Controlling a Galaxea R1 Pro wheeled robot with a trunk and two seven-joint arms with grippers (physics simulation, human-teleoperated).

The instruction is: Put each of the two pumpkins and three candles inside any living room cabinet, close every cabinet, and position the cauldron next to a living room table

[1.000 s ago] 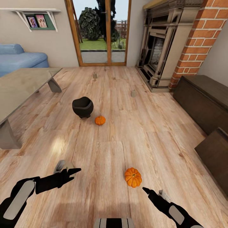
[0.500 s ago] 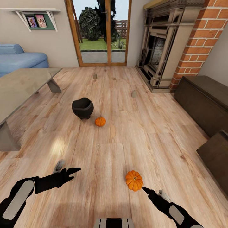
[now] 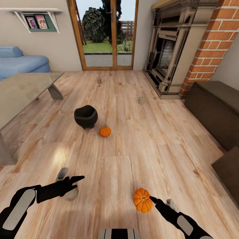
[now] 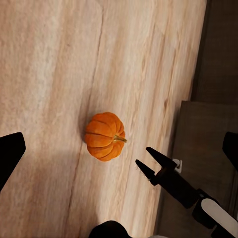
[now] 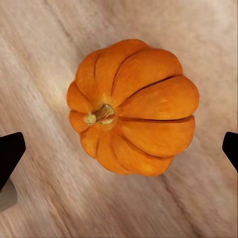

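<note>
One orange pumpkin (image 3: 142,200) lies on the wood floor just left of my right gripper (image 3: 161,201), which is open; the right wrist view has this pumpkin (image 5: 134,106) between the spread fingertips, below them. It also appears in the left wrist view as the pumpkin (image 4: 104,136) beside the right gripper (image 4: 145,160). My left gripper (image 3: 71,176) is open above a beige candle (image 3: 71,194). The second pumpkin (image 3: 105,131) sits by the black cauldron (image 3: 86,116). Two more candles (image 3: 99,80) (image 3: 141,100) stand farther off. The dark cabinet (image 3: 215,106) runs along the right wall.
A grey table (image 3: 23,91) stands at the left with a blue sofa (image 3: 20,63) behind it. The stone fireplace (image 3: 169,49) and brick column (image 3: 209,49) are at the back right. A dark brown panel (image 3: 229,169) juts out low at the right.
The whole view has shifted forward, so the near pumpkin now lies right at my right gripper's tip and a candle shows under my left gripper. Both arms keep their pose.
</note>
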